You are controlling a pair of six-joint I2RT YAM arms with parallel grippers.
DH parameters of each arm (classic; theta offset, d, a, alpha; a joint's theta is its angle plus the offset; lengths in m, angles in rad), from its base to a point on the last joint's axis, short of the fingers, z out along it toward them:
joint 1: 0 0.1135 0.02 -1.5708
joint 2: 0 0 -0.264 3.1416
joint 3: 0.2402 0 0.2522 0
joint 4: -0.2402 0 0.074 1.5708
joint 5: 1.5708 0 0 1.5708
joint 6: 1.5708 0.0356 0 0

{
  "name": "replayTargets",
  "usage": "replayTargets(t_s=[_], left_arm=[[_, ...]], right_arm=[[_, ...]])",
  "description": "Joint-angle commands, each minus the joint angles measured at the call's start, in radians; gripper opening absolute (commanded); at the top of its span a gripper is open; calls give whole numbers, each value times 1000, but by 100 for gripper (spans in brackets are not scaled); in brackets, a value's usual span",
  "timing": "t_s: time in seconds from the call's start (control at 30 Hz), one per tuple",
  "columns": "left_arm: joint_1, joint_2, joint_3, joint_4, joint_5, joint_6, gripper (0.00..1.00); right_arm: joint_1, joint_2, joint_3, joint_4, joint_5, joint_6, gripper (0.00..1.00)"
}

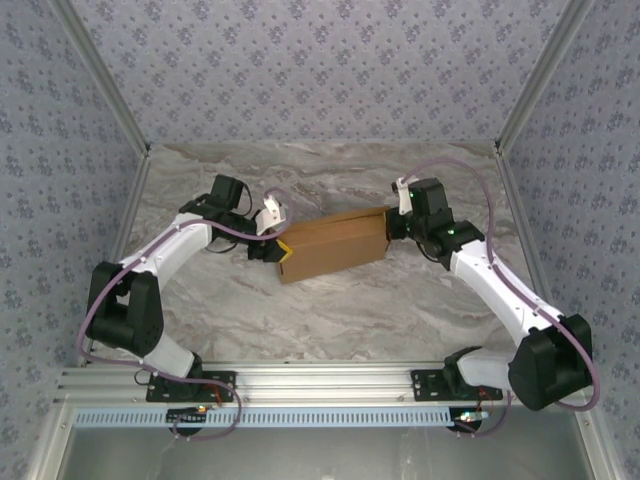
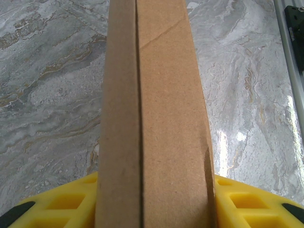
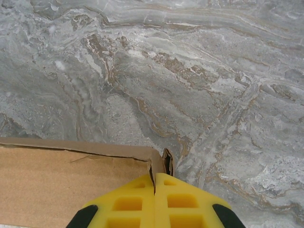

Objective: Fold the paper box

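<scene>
Clamping the paper box [image 1: 335, 245] in our left hand [image 1: 278, 247], right hand [image 3: 155, 183] pressed together, we risk crushing its wall by squeezing harder.

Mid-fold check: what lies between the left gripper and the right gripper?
The paper box spans the stretch from the left gripper to the right gripper, one at each end; the top external view shows it.

Both arms have smooth white shells over the long links, left arm [image 1: 175, 248] and right arm [image 1: 495, 285] alike, with chunky black housings [image 1: 125, 310] at the joints. A mauve cable [image 1: 478, 188] loops along each. A tiny green light [image 1: 450, 232] glows near the right wrist. The fingers [image 3: 137, 204] are yellow, moulded with square pockets, black at the outer corners
</scene>
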Motion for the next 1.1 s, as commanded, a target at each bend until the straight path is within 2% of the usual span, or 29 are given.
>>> replayTargets(t_s=[0.0,0.27,0.6,0.93,1.07], left_arm=[[14,4,9,26,-36,-35,38],[14,-30,-16,83,-34,-78,59],[17,-46,-10,92,-54,-133,73],[26,-112,-40,147,-44,-228,80],[26,-182,-94,260,-63,-359,79]], right_arm=[[-4,-12,-54,-69,10,-18,2],[33,-21,-58,-46,48,3,1],[68,-12,-31,-58,90,26,1],[76,8,-5,-74,109,34,1],[78,10,-1,-77,115,37,1]])
